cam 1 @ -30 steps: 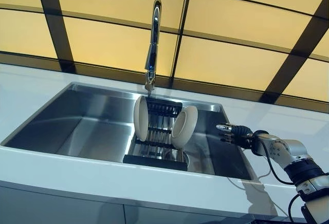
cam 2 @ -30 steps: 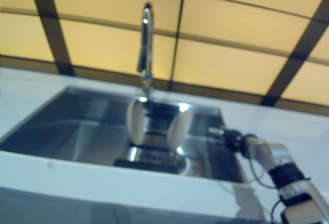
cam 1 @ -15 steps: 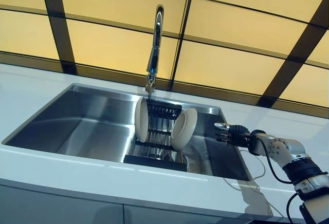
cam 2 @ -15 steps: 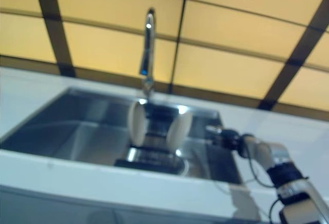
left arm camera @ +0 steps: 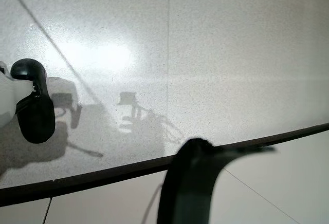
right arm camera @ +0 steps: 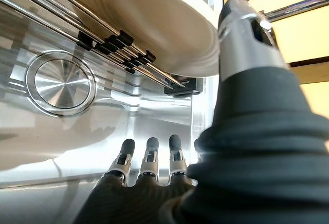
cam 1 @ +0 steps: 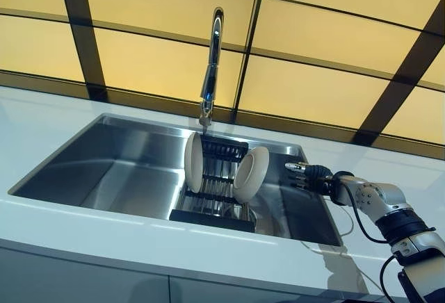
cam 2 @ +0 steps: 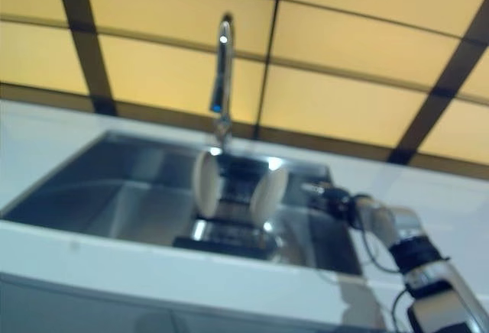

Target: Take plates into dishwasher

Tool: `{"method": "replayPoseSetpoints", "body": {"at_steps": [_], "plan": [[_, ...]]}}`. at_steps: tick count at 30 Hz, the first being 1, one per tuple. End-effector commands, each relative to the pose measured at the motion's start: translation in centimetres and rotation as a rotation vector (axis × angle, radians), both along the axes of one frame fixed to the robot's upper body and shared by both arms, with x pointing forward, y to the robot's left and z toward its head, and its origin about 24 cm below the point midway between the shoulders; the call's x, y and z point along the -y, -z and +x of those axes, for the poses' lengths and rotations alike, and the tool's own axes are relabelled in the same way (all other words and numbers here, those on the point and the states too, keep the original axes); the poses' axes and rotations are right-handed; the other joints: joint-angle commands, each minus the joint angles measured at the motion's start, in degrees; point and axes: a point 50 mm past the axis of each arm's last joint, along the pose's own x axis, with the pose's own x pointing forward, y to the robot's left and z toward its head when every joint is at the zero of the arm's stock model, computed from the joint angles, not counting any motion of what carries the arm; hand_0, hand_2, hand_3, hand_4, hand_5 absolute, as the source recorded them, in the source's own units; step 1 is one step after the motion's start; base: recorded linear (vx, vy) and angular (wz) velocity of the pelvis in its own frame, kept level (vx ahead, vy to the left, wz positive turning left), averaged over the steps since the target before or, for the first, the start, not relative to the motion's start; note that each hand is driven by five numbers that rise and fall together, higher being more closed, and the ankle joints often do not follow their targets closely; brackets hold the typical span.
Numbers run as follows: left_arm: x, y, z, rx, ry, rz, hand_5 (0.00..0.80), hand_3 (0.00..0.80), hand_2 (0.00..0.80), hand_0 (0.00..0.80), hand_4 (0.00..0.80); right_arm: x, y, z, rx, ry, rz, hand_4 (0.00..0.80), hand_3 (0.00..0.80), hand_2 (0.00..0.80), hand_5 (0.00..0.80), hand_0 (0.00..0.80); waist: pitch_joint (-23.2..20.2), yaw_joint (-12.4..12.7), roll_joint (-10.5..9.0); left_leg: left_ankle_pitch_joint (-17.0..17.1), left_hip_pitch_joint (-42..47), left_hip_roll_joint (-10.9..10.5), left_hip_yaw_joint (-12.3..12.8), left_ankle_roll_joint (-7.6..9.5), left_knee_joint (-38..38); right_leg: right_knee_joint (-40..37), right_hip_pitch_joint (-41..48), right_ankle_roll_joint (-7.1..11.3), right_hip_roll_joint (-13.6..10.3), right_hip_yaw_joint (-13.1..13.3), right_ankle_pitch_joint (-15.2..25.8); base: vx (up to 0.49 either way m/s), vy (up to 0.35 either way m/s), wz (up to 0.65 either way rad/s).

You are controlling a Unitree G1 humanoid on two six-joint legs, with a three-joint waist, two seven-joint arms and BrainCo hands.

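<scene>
Right hand [cam 1: 306, 175], fingers straight and relaxed with nothing held, now a little higher and closer over the sink [cam 1: 90, 178] toward the nearer plate [cam 1: 251, 173] in the rack [cam 1: 212, 202], not yet touching; second plate [cam 1: 194, 162] upright; reach under way.

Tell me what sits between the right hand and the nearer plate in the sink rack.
Nothing: in the left eye view only bare steel sink shows between the right hand and the nearer plate leaning in the rack.

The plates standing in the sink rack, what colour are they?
The plates are cream white, clearest in the left eye view.
</scene>
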Motion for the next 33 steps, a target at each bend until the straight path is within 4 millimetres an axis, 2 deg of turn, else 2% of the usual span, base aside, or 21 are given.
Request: {"method": "replayPoseSetpoints", "body": {"at_steps": [1,13,33], "plan": [[-0.1,-0.23,1.11,0.012,0.022,0.022,0.0,0.0,0.0,0.0,0.0,-0.97,-5.03,1.82,0.165,-0.008,-0.021,0.0,0.0,0.0,0.0,0.0,0.86,2.02,-0.32,-4.55,-0.01,-0.73,0.62,0.87,0.87,3.6,-2.38,3.88,-0.92,-0.93,-1.06,0.0,0.0,0.0],[-0.56,-0.43,1.22,0.014,0.023,0.03,0.0,0.0,0.0,0.0,0.0,-0.36,-5.63,2.09,0.184,-0.009,-0.029,0.0,0.0,0.0,0.0,0.0,1.64,2.79,-0.88,-4.53,-0.51,-0.62,0.33,0.89,1.05,3.84,-2.68,4.07,-1.08,-1.7,-0.87,0.0,-0.002,0.01],[-0.67,-0.67,1.77,0.028,0.024,0.033,0.0,0.0,0.0,0.0,0.0,-1.02,-5.97,2.4,0.222,-0.045,-0.041,0.0,0.0,0.0,0.0,0.0,2.75,3.41,-1.08,-4.34,-1.14,-0.67,-0.03,0.98,1.12,4.01,-3.1,4.29,-1.35,-2.19,-0.64,0.001,0.002,0.01]]}}
